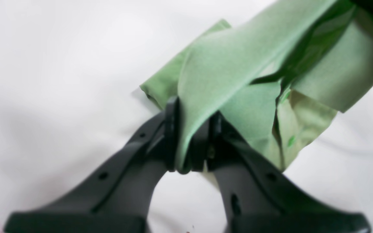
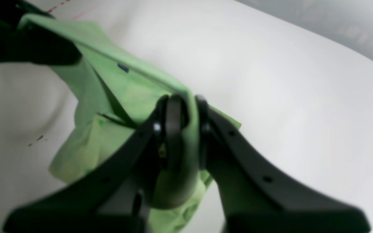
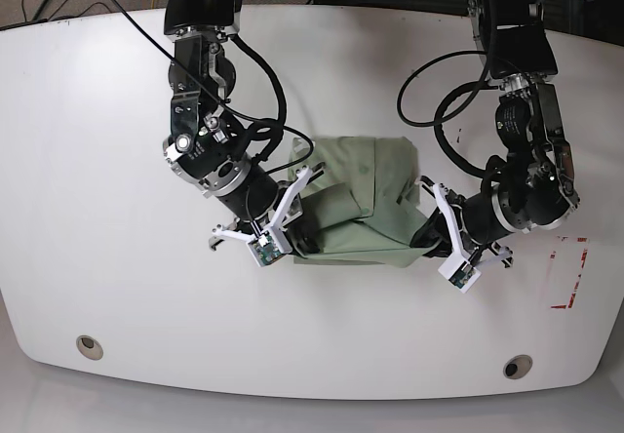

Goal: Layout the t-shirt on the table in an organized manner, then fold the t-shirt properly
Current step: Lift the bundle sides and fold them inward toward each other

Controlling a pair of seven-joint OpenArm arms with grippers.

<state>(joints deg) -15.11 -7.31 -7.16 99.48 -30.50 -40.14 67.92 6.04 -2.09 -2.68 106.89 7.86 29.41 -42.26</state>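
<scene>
Both grippers are clamped on the t-shirt (image 3: pixel 359 199), one at each end of its near edge. Seen from the left wrist camera, the left gripper (image 1: pixel 191 136) has its two black fingers (image 1: pixel 172 129) pressed together on a thick fold of the pale green fabric, which runs up and away from the jaws in a taut band toward the upper right, with looser folds hanging below it over the table (image 1: pixel 60 81). From the right wrist camera, the right gripper (image 2: pixel 186 126) pinches a doubled-over edge of the cloth in the same way, the fabric wrapped around one finger and stretching off to the upper left, where the dark shape of the other arm sits at its far end. In the base view the shirt lies bunched near the middle of the white table (image 3: pixel 97 160), between the two arms, its near edge drawn fairly straight from the right gripper (image 3: pixel 292 220) on that view's left to the left gripper (image 3: pixel 426 233) on its right, while the rest sits in rumpled layers behind. A red-marked rectangle (image 3: pixel 568 275) shows on the tabletop beyond the left arm, and two round grommet holes (image 3: pixel 89 346) sit near the front edge.
</scene>
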